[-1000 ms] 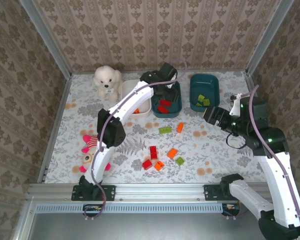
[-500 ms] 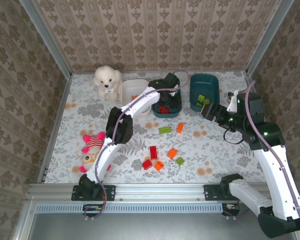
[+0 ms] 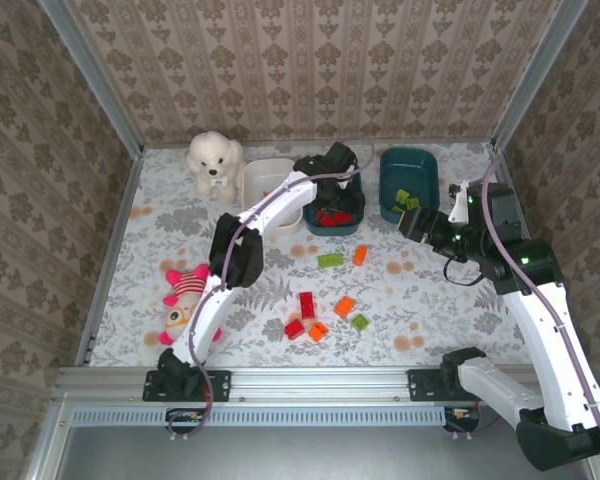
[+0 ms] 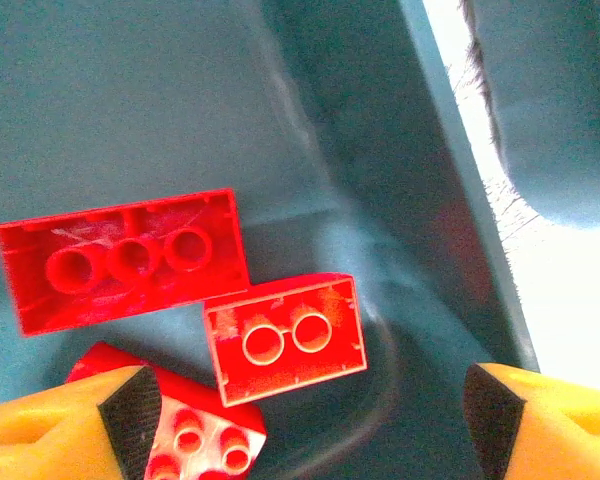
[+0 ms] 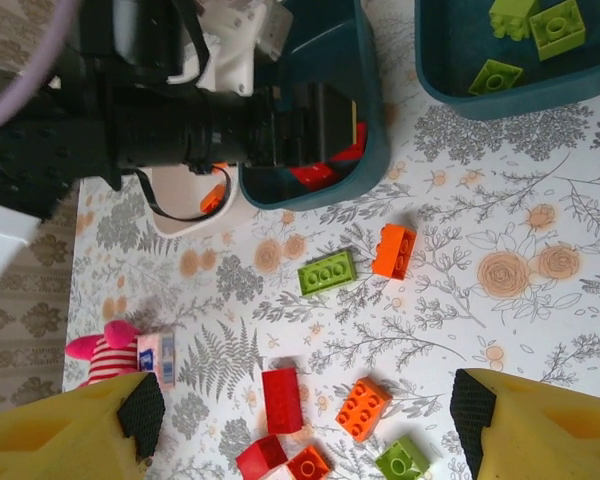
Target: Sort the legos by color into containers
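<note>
Legos [image 4: 285, 340] red, scuffed, seemingly underside up

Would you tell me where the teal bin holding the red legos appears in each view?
Top external: the bin sits upper middle, right of the white bin.
Left wrist: the bin is seen from inside, floor at left, wall at right.
Right wrist: the bin is at top centre.
Shared landmark: the red legos lying inside it.
</note>
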